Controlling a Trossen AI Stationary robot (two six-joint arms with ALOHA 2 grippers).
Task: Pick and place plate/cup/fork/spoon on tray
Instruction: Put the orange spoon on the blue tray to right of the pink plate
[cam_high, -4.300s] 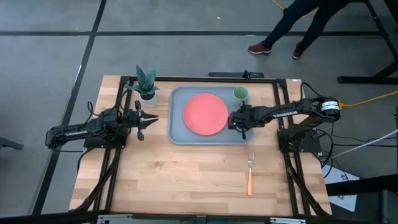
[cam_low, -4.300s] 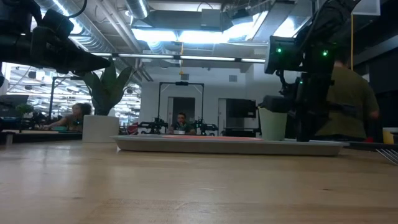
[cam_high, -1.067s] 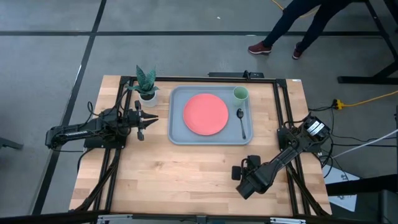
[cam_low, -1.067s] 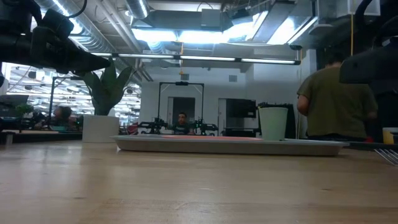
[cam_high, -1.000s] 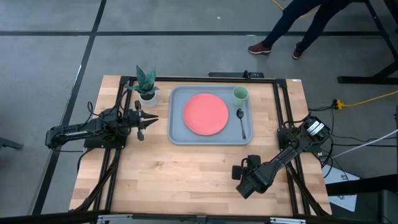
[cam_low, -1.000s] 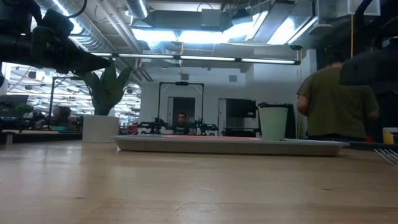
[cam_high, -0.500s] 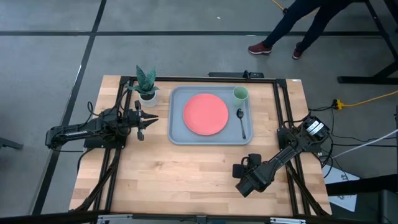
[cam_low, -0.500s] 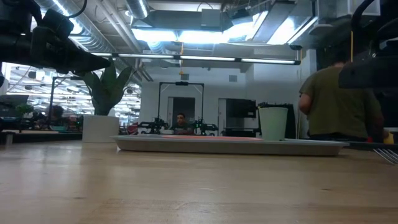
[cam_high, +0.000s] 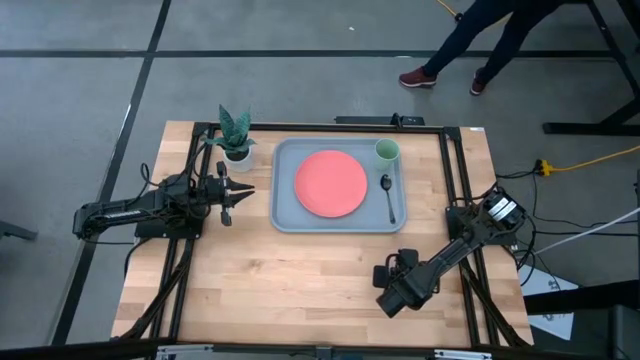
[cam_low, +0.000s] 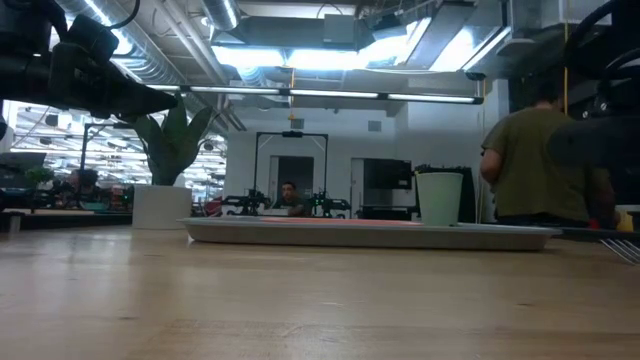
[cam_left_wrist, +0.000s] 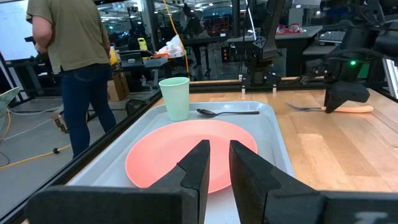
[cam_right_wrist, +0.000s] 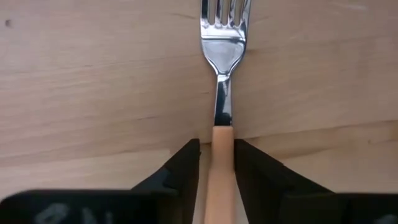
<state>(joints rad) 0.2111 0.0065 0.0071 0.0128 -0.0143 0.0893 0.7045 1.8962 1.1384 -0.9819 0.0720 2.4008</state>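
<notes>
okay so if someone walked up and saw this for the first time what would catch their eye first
Probably the coral plate filling the middle of the grey-blue tray at the table's far side, with the pale-green cup and the dark spoon beside it. Next, the right gripper down at the near right of the table, its fingers straddling the fork by its orange handle.
</notes>
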